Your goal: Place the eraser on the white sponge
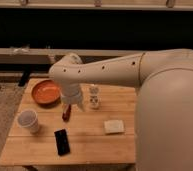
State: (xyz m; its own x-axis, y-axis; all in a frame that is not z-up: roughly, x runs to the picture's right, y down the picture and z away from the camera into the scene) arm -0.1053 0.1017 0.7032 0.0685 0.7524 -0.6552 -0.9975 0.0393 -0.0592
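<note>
Tool (69, 106): at the end of the white arm, hanging low over the tabletop (92, 145) left of centre, right above a small dark-red oblong object (66, 113); its fingers are apart.

Items, left to right:
- White cup (28, 120): upright, near the left edge, about halfway back.
- Orange bowl (45, 92): far left corner.
- Eraser (62, 141): flat black block, lying flat near the front edge, left of centre. Long axis runs front to back, the far end leaning slightly left. Apart from the cup and well apart from the sponge.
- Small white bottle (94, 97): upright, toward the far edge, just right of the arm.
- White sponge (114, 126): off-white pad, lying flat, right of centre, nothing on it.
</note>
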